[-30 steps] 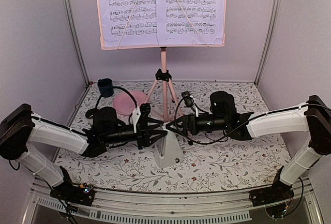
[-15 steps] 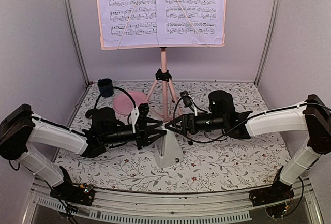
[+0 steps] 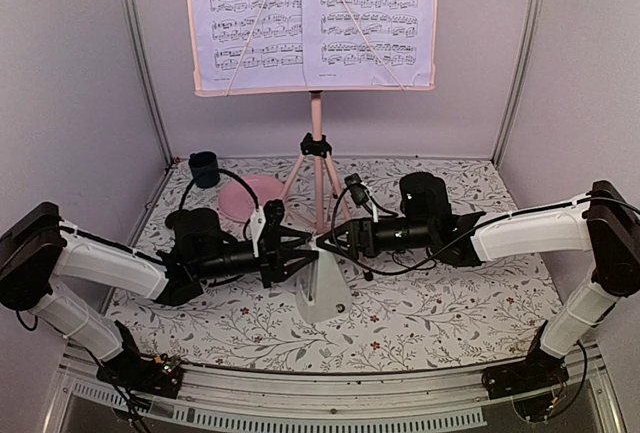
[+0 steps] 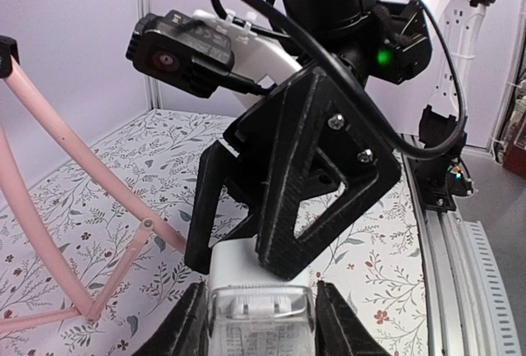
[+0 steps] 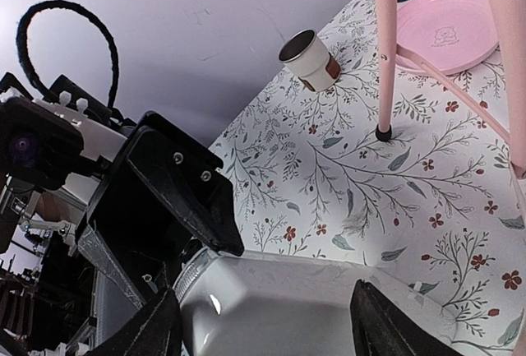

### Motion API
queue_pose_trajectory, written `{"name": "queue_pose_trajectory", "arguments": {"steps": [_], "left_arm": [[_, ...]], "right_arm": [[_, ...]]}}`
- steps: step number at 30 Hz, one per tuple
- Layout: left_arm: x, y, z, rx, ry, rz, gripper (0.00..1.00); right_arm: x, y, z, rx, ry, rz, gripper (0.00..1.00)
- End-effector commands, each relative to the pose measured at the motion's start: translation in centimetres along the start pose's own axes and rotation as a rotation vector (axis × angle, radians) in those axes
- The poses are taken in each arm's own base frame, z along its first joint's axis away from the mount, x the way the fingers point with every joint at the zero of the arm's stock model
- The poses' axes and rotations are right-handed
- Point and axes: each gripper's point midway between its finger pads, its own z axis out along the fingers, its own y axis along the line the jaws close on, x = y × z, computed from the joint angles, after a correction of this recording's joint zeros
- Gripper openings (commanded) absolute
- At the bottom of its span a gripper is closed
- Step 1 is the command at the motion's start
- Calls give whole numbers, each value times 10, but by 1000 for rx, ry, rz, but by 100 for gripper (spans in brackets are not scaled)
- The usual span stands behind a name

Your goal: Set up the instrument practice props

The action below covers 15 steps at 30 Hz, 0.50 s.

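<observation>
- The left end effector [image 4: 259, 323] pinches the top of the white metronome [image 3: 322, 298], at mid-counter [image 3: 450, 303] in front of the pink music stand [image 3: 316, 133].
- The right end effector [image 3: 323, 243] straddles the same top; I cannot tell whether it presses.

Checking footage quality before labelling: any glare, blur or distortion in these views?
Top external: even soft light, everything sharp. Left wrist: metronome at the bottom edge looks slightly soft. Right wrist: small glint on its white shell, scene tilted.
</observation>
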Motion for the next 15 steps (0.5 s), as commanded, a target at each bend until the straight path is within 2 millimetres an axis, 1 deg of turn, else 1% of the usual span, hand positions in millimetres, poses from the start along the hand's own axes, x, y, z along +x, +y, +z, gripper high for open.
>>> {"name": "queue_pose_trajectory", "arguments": {"steps": [1, 5, 10, 15], "left_arm": [[11, -13, -11, 51, 30, 9, 7], [3, -16, -16, 54, -5, 15, 3], [-8, -17, -19, 60, -34, 3, 0], [-19, -5, -30, -2, -40, -64, 0]], "right_arm": [[54, -86, -8, 302, 125, 94, 70], [62, -91, -8, 308, 145, 101, 69], [61, -90, -6, 299, 149, 89, 69], [53, -80, -5, 260, 137, 62, 70]]}}
